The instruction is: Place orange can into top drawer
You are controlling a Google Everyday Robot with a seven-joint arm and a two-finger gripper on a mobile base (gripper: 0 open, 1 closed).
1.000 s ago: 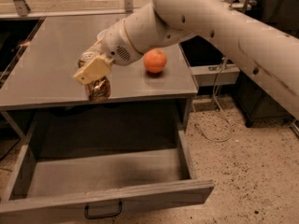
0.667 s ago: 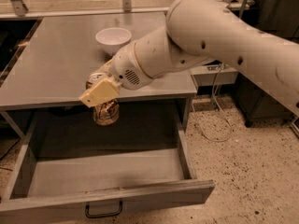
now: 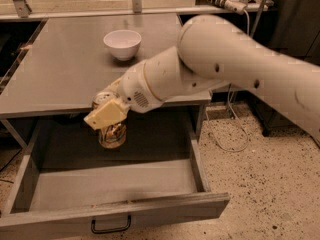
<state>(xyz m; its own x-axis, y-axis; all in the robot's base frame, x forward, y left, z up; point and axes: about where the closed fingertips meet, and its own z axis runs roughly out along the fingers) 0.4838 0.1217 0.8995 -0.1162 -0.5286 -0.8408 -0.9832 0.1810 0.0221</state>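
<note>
The orange can is held upright in my gripper, just past the table's front edge and above the back of the open top drawer. The gripper's cream fingers are shut around the can's upper part, and its top shows just above them. The drawer is pulled far out, a wide grey tray with a black handle on its front panel. My large white arm reaches in from the right.
A white bowl stands on the grey table behind the gripper. The arm covers the table's right part. Cables and a speckled floor lie to the right of the drawer.
My gripper has carried the can forward and down, off the tabletop and over the open drawer. The arm now hides the round orange fruit seen earlier; the bowl has come into view.
</note>
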